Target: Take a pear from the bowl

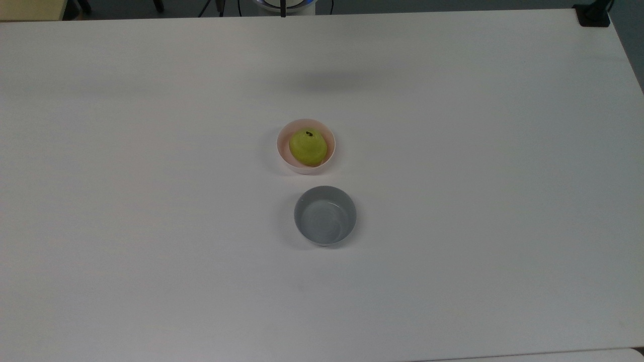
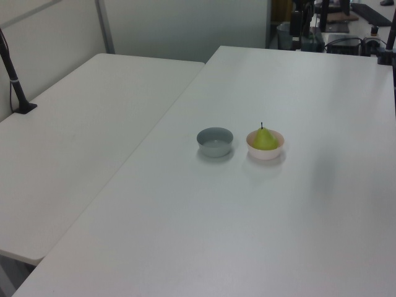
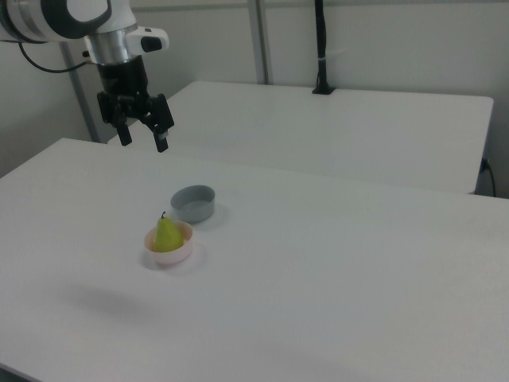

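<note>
A yellow-green pear (image 1: 308,146) (image 2: 264,140) (image 3: 166,235) with a short dark stem stands upright in a small pale pink bowl (image 1: 283,153) (image 2: 266,152) (image 3: 170,255) near the middle of the white table. In the right view my gripper (image 3: 144,143) hangs high in the air, up and to the left of the bowl, well apart from the pear. Its two dark fingers are spread open with nothing between them.
An empty grey bowl (image 1: 325,215) (image 2: 215,142) (image 3: 194,203) sits close beside the pink one. A second white table (image 2: 80,136) adjoins this one. A black post (image 3: 320,48) stands at the back of the right view. The arm's faint shadow (image 1: 322,80) lies on the table.
</note>
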`<state>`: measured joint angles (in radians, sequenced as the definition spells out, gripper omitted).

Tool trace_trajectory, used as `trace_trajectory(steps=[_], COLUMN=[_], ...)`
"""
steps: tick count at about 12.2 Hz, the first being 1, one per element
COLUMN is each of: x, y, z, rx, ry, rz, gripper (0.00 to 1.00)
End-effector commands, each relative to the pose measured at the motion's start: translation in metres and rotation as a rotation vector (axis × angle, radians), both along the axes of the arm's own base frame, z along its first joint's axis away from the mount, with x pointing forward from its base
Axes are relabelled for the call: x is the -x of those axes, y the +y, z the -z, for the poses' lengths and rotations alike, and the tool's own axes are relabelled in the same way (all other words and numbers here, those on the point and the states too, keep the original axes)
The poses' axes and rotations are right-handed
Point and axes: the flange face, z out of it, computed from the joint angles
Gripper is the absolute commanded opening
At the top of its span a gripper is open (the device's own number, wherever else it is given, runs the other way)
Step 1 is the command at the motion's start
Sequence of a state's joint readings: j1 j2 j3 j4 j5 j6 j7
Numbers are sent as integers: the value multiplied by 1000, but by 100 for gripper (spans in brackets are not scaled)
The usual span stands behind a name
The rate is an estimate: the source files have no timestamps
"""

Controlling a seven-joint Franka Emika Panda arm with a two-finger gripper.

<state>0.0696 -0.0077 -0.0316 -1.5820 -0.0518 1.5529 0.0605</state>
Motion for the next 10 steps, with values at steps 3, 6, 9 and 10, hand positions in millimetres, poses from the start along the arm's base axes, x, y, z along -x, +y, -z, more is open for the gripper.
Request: trace_trajectory(steps=[3,6,9,10], x=[-3,-11,-26,-29], y=[8,28,52,58], z=[9,37,77,92], rx=[-14,-16,-16,-16], ry=[-11,-38,-9,-15], rz=[-128,-203,-243,-254], gripper=[100,100,100,100])
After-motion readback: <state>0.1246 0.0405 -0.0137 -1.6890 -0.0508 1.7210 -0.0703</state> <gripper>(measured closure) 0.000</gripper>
